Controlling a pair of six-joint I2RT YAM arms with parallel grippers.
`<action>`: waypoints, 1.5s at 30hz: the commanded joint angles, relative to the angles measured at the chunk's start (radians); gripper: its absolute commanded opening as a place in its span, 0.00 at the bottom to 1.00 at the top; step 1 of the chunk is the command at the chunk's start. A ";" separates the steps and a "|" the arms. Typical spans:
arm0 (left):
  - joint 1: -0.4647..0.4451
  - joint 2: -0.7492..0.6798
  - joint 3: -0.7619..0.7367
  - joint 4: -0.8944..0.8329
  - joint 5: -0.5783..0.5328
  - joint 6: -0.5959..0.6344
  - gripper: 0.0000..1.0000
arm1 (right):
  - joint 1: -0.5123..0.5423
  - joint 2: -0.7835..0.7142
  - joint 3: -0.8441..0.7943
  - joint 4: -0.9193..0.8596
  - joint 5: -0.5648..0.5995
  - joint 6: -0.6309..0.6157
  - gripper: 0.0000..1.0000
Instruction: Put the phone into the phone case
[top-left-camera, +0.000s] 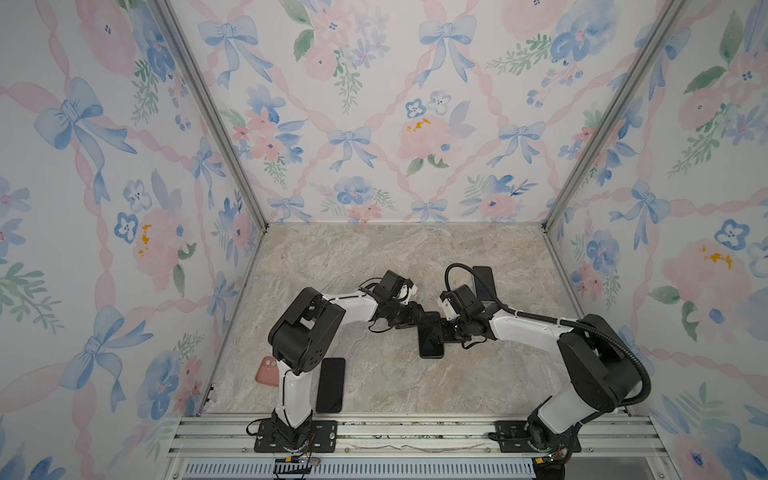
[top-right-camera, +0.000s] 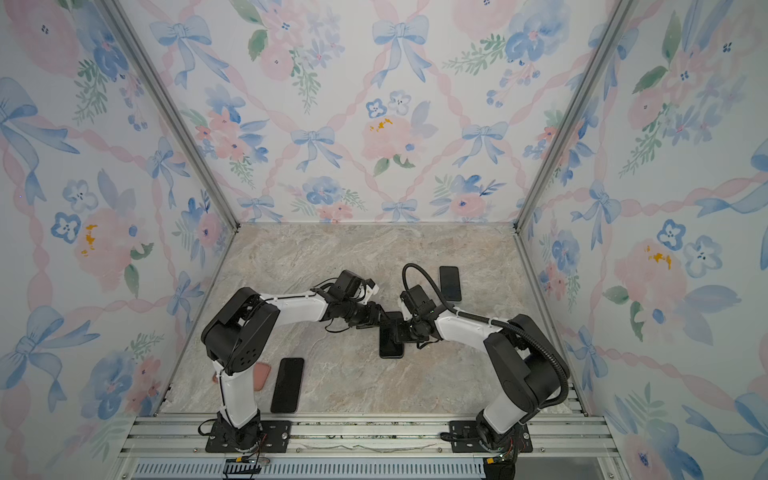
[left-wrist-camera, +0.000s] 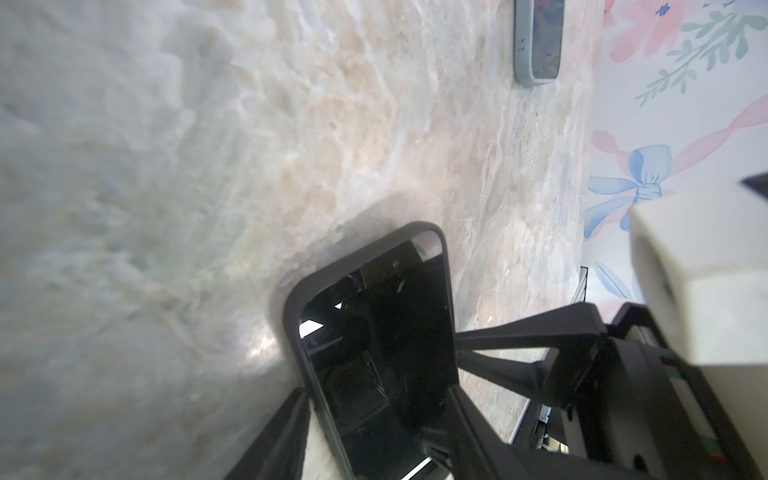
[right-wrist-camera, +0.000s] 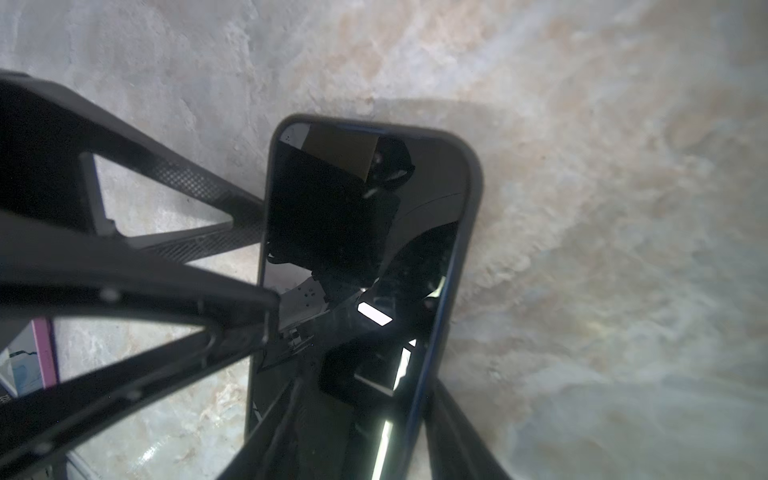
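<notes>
Black phone case (left-wrist-camera: 292, 320): lies on the marble-look tabletop (top-left-camera: 374, 266), directly between the two sets of fingers. Contents: phone (right-wrist-camera: 353, 232), screen up, seated inside. A thin blue edge shows along the case rim in the right wrist view.

Left fingers (left-wrist-camera: 286, 428): part open over the case, not yet pinching it.

Right fingers (right-wrist-camera: 453, 432): parted. One tip touches the long edge on the right arm's side and the other sits over the screen. Whether they clamp anything cannot be told.

Second black phone (top-left-camera: 330, 384): flat, well apart from both sets of fingers, beside the left arm's base.

Pink case (top-left-camera: 266, 374): just beyond that phone, partly hidden by the left arm.

Grey-green cased phone (left-wrist-camera: 536, 41): near the right fingers, on their far side.
</notes>
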 joint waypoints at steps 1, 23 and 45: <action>-0.012 0.064 0.038 -0.011 0.016 0.016 0.54 | -0.009 -0.019 -0.031 -0.031 0.009 0.039 0.47; 0.011 -0.059 -0.048 -0.012 0.012 0.010 0.56 | -0.116 -0.063 0.028 -0.051 0.001 0.029 0.44; -0.031 -0.070 -0.105 -0.011 0.016 -0.012 0.48 | -0.169 -0.015 0.024 0.000 -0.055 0.067 0.40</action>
